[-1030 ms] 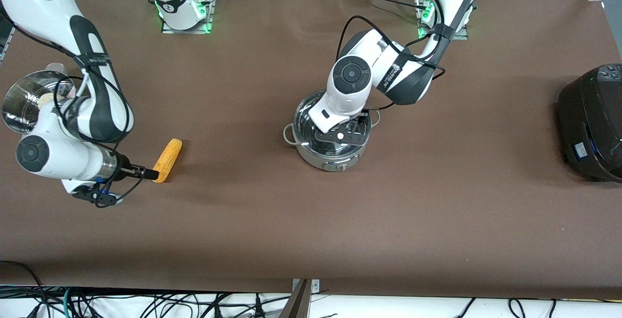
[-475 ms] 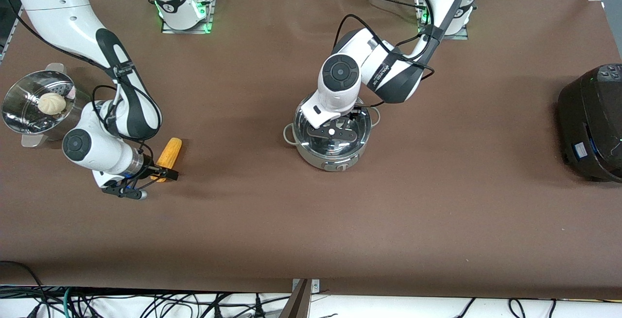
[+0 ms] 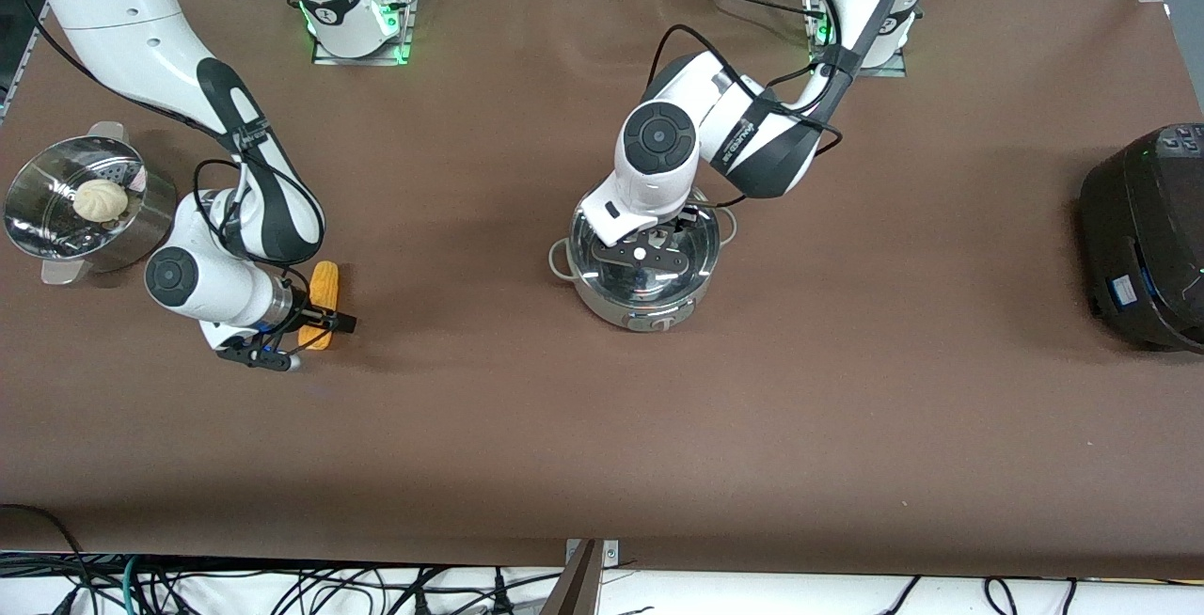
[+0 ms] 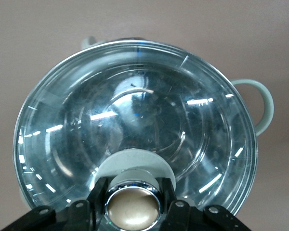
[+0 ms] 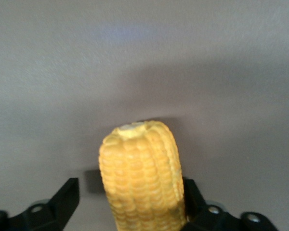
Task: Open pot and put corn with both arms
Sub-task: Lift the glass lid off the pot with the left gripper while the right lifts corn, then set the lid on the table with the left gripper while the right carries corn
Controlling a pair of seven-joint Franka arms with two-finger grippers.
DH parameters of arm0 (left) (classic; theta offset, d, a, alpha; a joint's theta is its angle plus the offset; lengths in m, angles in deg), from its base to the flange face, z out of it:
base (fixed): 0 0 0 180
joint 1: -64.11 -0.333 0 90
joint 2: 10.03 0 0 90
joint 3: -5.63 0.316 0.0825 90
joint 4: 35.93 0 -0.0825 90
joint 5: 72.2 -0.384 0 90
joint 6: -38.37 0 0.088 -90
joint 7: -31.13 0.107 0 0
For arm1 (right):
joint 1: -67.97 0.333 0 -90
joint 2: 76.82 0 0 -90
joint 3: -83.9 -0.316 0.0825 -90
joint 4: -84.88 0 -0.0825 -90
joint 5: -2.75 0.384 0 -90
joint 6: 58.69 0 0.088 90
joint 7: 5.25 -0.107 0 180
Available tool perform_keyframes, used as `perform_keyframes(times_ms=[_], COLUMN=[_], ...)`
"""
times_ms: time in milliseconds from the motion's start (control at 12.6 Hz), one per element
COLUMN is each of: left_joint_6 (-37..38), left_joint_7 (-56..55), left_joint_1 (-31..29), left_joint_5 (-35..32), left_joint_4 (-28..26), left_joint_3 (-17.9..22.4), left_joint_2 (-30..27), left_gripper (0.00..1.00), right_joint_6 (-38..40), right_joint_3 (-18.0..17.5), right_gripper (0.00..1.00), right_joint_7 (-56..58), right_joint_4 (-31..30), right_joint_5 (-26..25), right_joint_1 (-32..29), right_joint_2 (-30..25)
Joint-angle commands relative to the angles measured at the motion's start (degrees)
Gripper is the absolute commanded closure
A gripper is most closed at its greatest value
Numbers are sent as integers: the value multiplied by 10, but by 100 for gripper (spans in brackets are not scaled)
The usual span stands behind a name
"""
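Corn (image 3: 322,300) lay on your table (image 3: 847,408) toward the right arm's end, between the spread jaws of your right gripper (image 3: 318,322), a finger (image 5: 62,197) on each side of the cob, not visibly pressing it. Your pot (image 3: 642,269) sat mid-table, lid (image 4: 135,125) on, your left gripper (image 3: 649,244) straddling its knob (image 4: 133,208), jaws closed on it.

**Bystanders on the bench**

A steel steamer (image 3: 56,220) sits at the bench (image 3: 847,427) edge toward the right arm's end, with a white bun (image 3: 100,199) lying in its perforated insert. A black cooker (image 3: 1143,237) stands at the edge toward the left arm's end. Cables (image 3: 282,587) hang tangled below the bench's near edge, which carries a metal bracket (image 3: 591,551) at its middle.
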Motion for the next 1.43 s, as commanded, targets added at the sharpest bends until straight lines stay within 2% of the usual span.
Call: perform_keyframes(times_ms=[0, 79, 158, 317, 475, 554, 713, 871, 1030, 1188, 1267, 1347], left_joint_6=[107, 137, 155, 209, 243, 241, 187, 72, -74, -156, -189, -196], left_joint_7=[19, 24, 38, 137, 245, 307, 380, 399, 418, 421, 421, 421], left_joint_1=[-37, -69, -98, -159, -248, -287, -341, -363, -370, -371, -372, -376], left_joint_5=[7, 4, 0, -1, -4, -21, -37, -45, -48, -60, -87, -96], left_joint_4=[4, 5, 4, -2, -9, -17, -51, -143, -249, -312, -329, -334], left_joint_3=[6, 4, 4, 8, 6, 6, 6, 6, 6, 6, 6, 6], left_joint_2=[-71, -88, -110, -138, -149, -147, -133, -131, -130, -116, -108, -107], left_gripper=[100, 100, 100, 100, 100, 100, 100, 100, 100, 100, 100, 68], right_joint_6=[-5, 0, 14, 53, 103, 139, 232, 308, 312, 294, 269, 229], right_joint_3=[-4, -4, -6, -12, -15, -36, -93, -163, -173, -173, -172, -172], right_gripper=[70, 93, 100, 100, 100, 100, 100, 100, 100, 100, 100, 100], right_joint_7=[9, 21, 29, 32, 31, 27, -17, -124, -207, -239, -263, -303], right_joint_4=[-23, -17, -15, -2, 9, 18, 67, 163, 236, 289, 303, 312], right_joint_5=[5, 4, 3, 3, 2, 4, 5, 0, -2, -1, -1, -1], right_joint_1=[-2, -2, -2, -2, -2, -2, -2, 8, 77, 139, 170, 200], right_joint_2=[-18, -24, -32, -48, -76, -103, -146, -137, -100, -56, -38, -19])
